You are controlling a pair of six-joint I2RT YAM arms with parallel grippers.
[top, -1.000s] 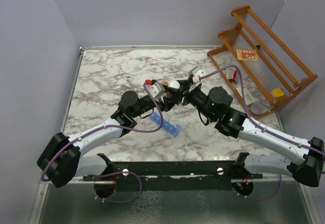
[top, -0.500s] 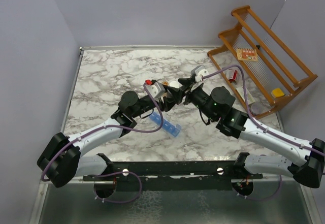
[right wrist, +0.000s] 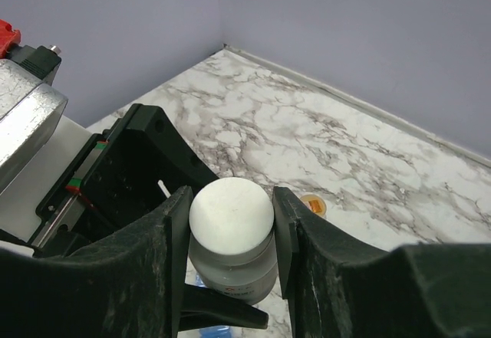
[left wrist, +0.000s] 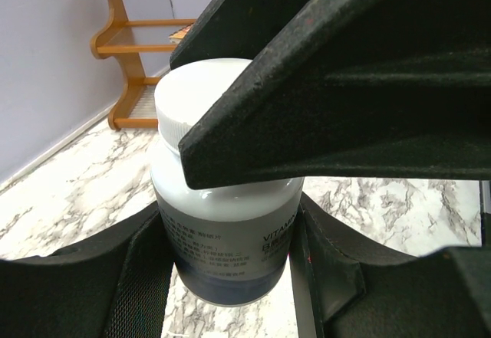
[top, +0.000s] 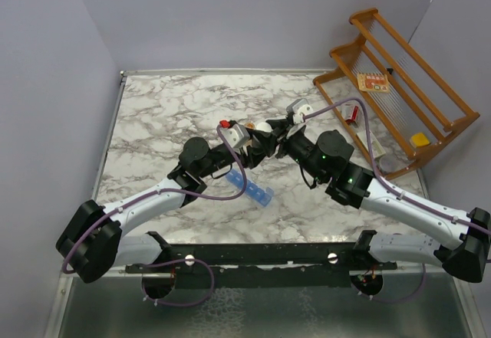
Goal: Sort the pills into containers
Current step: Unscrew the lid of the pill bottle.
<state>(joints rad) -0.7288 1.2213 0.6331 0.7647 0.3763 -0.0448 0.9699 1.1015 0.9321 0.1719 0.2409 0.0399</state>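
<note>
A white bottle (left wrist: 230,223) with a white cap (right wrist: 231,214) is held up above the table between both arms. My left gripper (left wrist: 229,270) is shut on the bottle's body, one finger on each side. My right gripper (right wrist: 230,217) comes from the other side, and its two fingers press the white cap. In the top view the two grippers meet at the cap (top: 263,129). The containers (top: 255,191), a blue strip of compartments, lie on the marble below the left arm. No pills show.
A wooden rack (top: 430,127) stands at the right edge with a few small items on its shelves. A small amber bottle (right wrist: 312,204) sits on the marble beyond the held bottle. Grey walls close in the table's left, far and right sides.
The right wrist shifted slightly at the cap and came back, and its fingers loosened briefly, then closed on the cap again. The left arm and the bottle stayed in place.
</note>
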